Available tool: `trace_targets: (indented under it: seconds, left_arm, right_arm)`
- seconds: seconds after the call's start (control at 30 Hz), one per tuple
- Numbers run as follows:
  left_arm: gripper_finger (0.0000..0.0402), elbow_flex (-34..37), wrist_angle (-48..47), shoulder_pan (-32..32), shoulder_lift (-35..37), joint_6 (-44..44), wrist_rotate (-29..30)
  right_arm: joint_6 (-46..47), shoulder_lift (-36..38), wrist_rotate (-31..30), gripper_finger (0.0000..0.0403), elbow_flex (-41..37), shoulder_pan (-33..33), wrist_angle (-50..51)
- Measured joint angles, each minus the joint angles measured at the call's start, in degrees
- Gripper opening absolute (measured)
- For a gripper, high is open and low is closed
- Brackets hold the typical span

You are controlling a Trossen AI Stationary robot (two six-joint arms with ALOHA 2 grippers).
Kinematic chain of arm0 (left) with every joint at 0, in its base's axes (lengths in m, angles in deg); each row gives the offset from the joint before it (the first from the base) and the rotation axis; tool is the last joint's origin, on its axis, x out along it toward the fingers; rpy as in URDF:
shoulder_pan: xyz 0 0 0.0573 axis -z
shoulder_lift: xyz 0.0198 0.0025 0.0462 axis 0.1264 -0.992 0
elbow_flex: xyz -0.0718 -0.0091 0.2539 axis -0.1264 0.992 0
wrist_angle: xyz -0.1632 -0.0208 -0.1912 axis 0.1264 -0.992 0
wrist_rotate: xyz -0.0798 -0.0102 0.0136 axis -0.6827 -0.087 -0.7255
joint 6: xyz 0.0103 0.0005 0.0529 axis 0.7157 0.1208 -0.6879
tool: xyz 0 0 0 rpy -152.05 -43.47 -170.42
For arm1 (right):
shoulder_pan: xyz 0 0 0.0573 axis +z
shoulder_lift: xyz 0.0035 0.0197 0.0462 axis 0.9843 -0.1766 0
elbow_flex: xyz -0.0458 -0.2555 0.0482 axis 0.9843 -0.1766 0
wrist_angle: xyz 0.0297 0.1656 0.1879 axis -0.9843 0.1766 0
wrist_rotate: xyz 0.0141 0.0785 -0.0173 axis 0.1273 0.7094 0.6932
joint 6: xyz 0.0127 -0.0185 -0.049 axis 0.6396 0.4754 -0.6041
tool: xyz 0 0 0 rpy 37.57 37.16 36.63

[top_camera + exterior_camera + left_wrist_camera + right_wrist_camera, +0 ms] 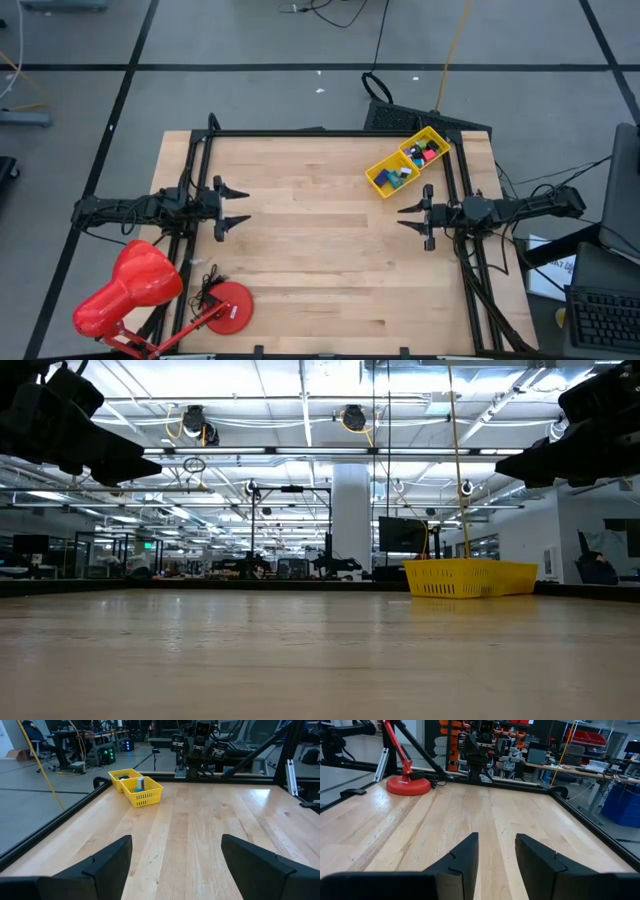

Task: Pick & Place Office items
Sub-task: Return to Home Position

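Office items (412, 163) lie inside the yellow tray (378, 175), a heap of tiny pieces spread over its 2 compartments. Red or pink, black, green and blue bits show in 1 compartment; blue, teal and pale bits show in the other. I cannot tell them apart further. In the left wrist view a few pieces poke above the tray's mesh wall.

The tray sits askew on the table (320, 260), at a corner of it, with no gripper touching it.

The right gripper (405, 217) is near the tray, off its long side, pointing away from the table edge that the tray sits beside. Its 2 fingers (462, 857) stand apart with a narrow gap and grip nothing.

The left gripper (240, 207) is well apart from the tray, across the table's width from it, facing the right gripper. Its fingers (110, 862) are spread wide, with bare wood between them.

In the low view both arms show only as dark shapes high above the tabletop, while the tray rests flat on the wood.

A red lamp (130, 290) stands at the corner farthest from the tray, its round base on the table and its head hanging beyond the edge.
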State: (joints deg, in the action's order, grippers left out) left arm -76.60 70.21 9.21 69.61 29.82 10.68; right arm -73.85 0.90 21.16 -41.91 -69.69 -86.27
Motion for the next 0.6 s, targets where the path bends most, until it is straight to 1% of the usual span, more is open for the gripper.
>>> trace_targets:
  seconds: [0.4, 0.6]
  left_arm:
    - [0.0331, 0.0, 0.0, 0.0, 0.0, 0.0, 0.0]
    - [0.0329, 0.0, 0.0, 0.0, 0.0, 0.0, 0.0]
  right_arm:
    - [0.0, 0.0, 0.0, 0.0119, 0.0, 0.0, 0.0]
    - [0.0, 0.0, 0.0, 0.0117, 0.0, 0.0, 0.0]
